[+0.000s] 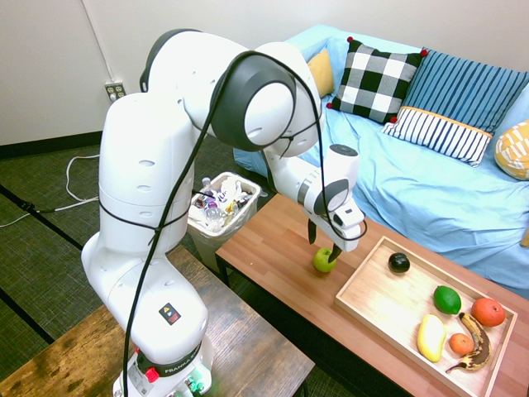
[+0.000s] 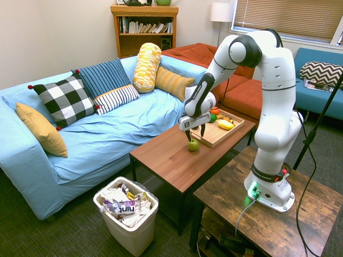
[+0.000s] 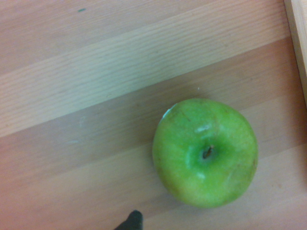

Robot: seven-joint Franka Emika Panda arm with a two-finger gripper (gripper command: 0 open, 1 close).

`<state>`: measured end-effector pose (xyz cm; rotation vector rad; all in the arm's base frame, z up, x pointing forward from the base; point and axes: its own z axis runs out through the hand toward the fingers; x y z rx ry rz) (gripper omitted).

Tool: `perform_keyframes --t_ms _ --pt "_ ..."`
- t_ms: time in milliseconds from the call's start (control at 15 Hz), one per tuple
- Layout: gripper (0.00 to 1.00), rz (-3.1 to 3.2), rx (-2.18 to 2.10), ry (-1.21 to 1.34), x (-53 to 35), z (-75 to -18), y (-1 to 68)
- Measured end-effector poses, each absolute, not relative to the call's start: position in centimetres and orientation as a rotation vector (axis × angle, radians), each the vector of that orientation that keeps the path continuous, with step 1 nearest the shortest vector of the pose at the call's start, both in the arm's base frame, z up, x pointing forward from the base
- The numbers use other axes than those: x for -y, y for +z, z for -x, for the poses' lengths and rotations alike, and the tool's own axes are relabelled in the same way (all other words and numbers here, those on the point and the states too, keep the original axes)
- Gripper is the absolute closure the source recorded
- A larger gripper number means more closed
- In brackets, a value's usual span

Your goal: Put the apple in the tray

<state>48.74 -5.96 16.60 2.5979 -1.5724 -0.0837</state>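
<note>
The yellow-green apple (image 1: 324, 260) (image 2: 193, 144) sits on the brown coffee table (image 1: 273, 248), a little short of the near end of the tray (image 1: 362, 281) (image 2: 210, 140). My gripper (image 1: 323, 243) (image 2: 195, 134) points down right over the apple, open, with one finger on each side of its top and nothing held. Up close in the wrist view, the apple (image 3: 205, 153) shows stem up, and a strip of the tray's pale rim (image 3: 298, 43) runs along the edge.
The tray holds a black avocado (image 1: 399, 262), a green lime (image 1: 447, 299), a red-orange fruit (image 1: 488, 311), a yellow fruit (image 1: 431, 337) and a brown banana (image 1: 478, 346). A full white bin (image 1: 221, 207) stands at the table's end. A blue sofa (image 1: 430, 190) runs behind.
</note>
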Motion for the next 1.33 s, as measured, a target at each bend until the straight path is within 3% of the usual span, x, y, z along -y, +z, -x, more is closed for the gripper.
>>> perform_keyframes --t_ms 600,667,1333 --pt "0.0 -2.58 1.606 -0.132 6.1 -49.9 11.6" --pt "1.0 -2.579 1.607 -0.138 5.9 -50.0 11.2" --pt "1.0 -2.565 1.643 -0.149 6.4 -50.6 10.2"
